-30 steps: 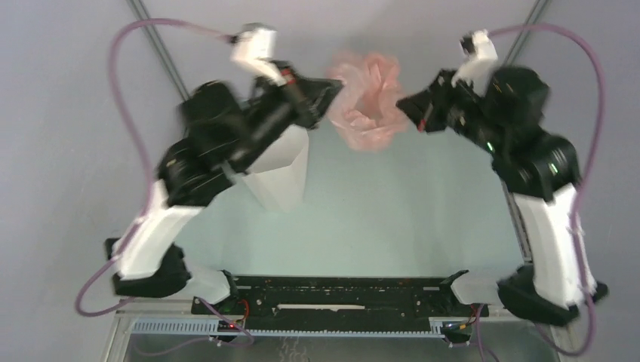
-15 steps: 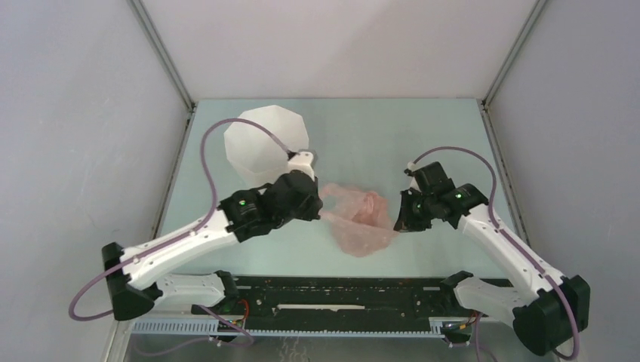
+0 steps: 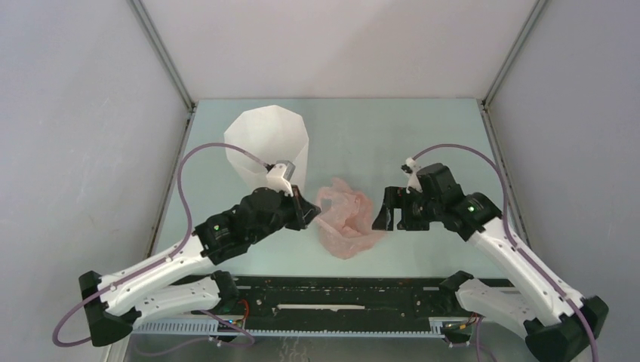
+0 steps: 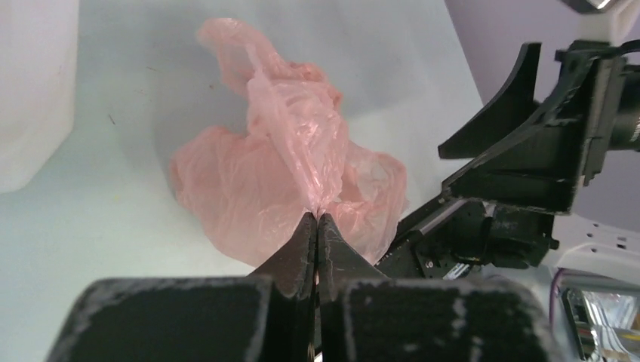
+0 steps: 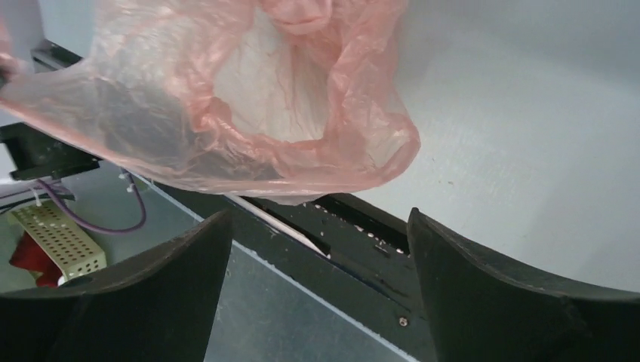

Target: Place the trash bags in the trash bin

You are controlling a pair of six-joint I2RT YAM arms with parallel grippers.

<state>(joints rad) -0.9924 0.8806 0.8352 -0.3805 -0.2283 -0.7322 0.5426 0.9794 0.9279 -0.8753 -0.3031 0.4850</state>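
The trash bag (image 3: pixel 346 219) is a crumpled pale-pink film bag hanging just above the table's middle. My left gripper (image 3: pixel 312 219) is shut on a pinch of its left edge; in the left wrist view the closed tips (image 4: pixel 317 219) bite the film of the bag (image 4: pixel 279 166). My right gripper (image 3: pixel 382 212) stands open just right of the bag, apart from it. In the right wrist view the bag (image 5: pixel 249 98) hangs ahead of the spread fingers (image 5: pixel 181 279), nothing between them. The white faceted trash bin (image 3: pixel 268 143) stands upright at the back left, behind my left gripper.
A black rail (image 3: pixel 340 290) runs along the table's near edge, under the bag in the right wrist view. Grey enclosure walls close in the left, right and back sides. Purple cables (image 3: pixel 189 170) loop off both wrists.
My right gripper opened and let go of the bag. Both arms came down from a raised pose, and the bag, held by the left gripper alone, shifted slightly left.
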